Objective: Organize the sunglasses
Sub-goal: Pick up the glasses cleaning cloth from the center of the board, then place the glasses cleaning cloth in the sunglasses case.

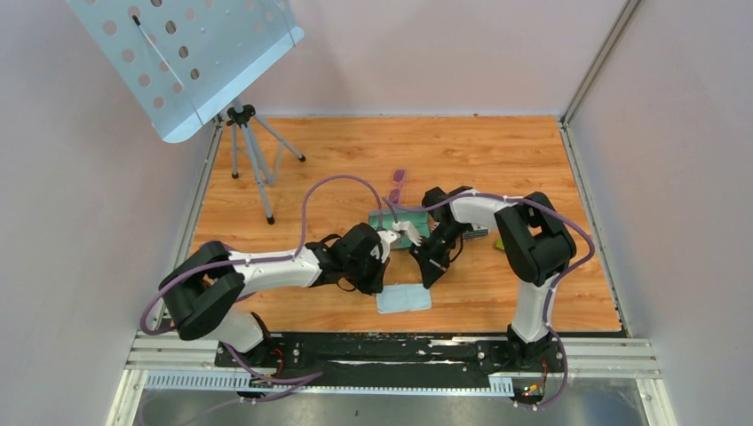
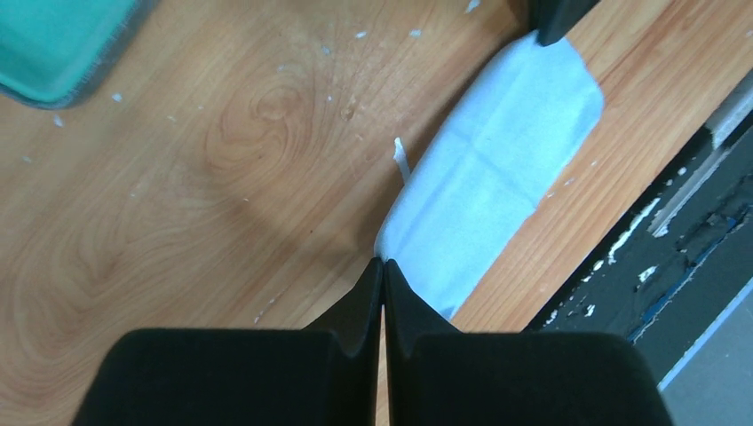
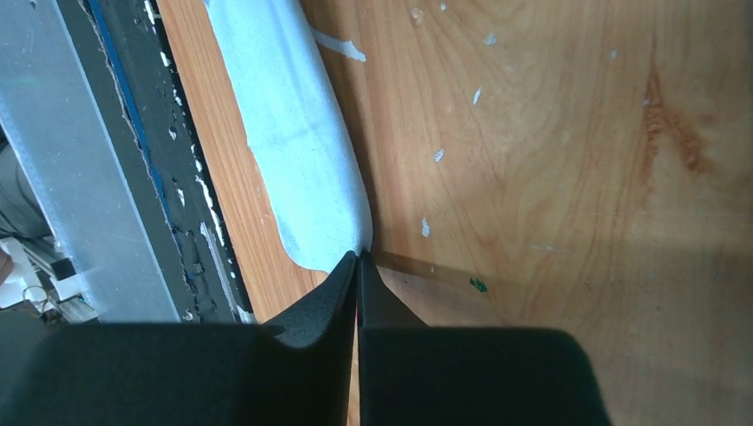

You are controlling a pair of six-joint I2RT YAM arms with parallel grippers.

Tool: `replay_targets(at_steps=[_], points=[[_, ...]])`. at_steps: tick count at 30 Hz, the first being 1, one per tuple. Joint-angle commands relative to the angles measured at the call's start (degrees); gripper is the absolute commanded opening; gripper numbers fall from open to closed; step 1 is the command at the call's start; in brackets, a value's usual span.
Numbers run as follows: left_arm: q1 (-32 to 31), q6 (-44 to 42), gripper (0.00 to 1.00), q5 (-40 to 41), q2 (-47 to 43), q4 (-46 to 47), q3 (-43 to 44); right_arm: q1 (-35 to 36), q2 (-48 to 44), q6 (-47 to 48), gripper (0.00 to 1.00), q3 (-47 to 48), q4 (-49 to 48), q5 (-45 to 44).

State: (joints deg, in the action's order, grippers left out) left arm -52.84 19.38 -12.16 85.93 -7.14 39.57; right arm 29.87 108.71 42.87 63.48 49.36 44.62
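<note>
The sunglasses [image 1: 397, 187], small with purple-pink lenses, lie on the wooden table beyond both arms, apart from either gripper. A light blue cloth [image 1: 404, 299] lies near the front edge. My left gripper [image 1: 380, 286] is shut, its tips meeting right at one corner of the cloth [image 2: 497, 169]. My right gripper [image 1: 429, 279] is shut the same way on the neighbouring corner of the cloth [image 3: 297, 151], whose edge bulges up a little there. The right finger [image 2: 555, 18] shows at the cloth's far corner in the left wrist view.
A teal-green case [image 1: 400, 225] sits between the sunglasses and the cloth; its corner [image 2: 53, 44] shows at the left wrist view's top left. A music stand on a tripod [image 1: 241, 124] stands at the back left. The black front rail [image 1: 391, 348] runs just in front of the cloth.
</note>
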Motion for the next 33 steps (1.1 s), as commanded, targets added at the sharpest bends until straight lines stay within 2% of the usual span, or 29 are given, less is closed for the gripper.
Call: replay_targets(at_steps=[1,8,19,33], points=[[0.3,-1.3,0.0,2.6,-5.4,3.0,-1.6,0.8,-3.2,-0.1,0.02,2.4,-0.1,-2.3],[0.3,-3.8,0.0,6.9,-6.1,2.2,0.1,0.3,-4.6,-1.0,0.01,5.5,-0.1,-5.1],[0.3,-7.2,0.0,18.9,-5.3,3.1,3.4,-1.3,-5.1,-1.7,0.0,11.0,-0.8,-9.4],[0.3,-9.7,0.0,24.0,2.8,5.3,9.6,-1.8,-6.3,-4.8,0.0,13.0,-7.0,-15.7]])
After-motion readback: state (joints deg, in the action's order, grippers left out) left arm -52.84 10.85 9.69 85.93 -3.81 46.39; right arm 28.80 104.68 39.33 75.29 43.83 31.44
